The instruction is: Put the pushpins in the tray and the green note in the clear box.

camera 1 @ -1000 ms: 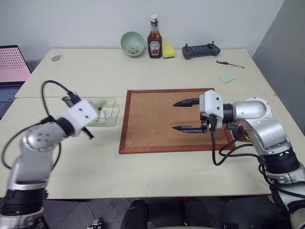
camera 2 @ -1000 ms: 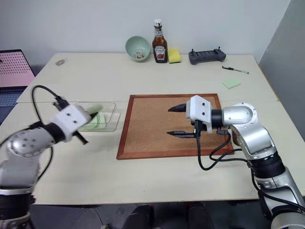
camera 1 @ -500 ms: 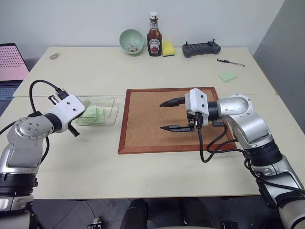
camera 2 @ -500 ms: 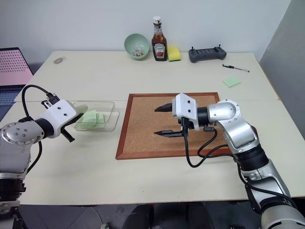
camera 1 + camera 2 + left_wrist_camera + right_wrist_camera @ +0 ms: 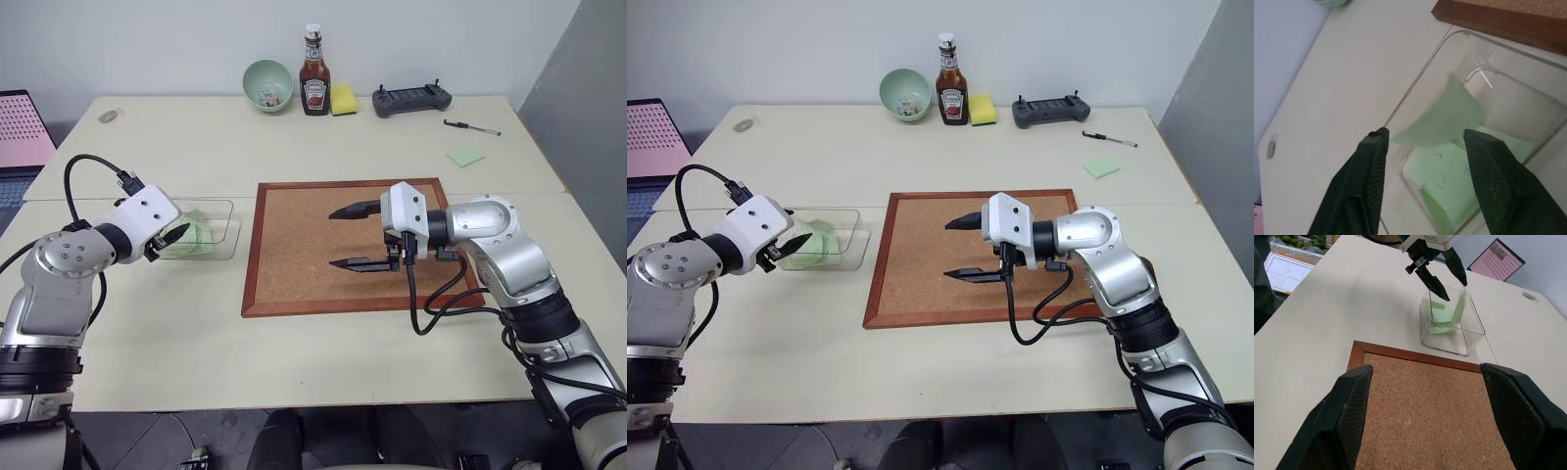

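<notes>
The left gripper [image 5: 1422, 142], fingers apart, hovered at the rim of the shallow clear plastic box [image 5: 223, 238], left of centre; the pale green paper note [image 5: 1442, 117] stood curled inside, free of both fingers. The right gripper [image 5: 343, 237] was spread wide over the wood-framed cork board [image 5: 294, 245], mid-frame. Bare beige surface [image 5: 196, 147] lay beyond.

You are working in an office or lab test room: plain white wall, pale tabletop [image 5: 294, 343], corkboard [image 5: 313, 245], laptop [image 5: 20, 127], drone-style controller [image 5: 411, 99], pen [image 5: 471, 127], sticky pad [image 5: 466, 157].
</notes>
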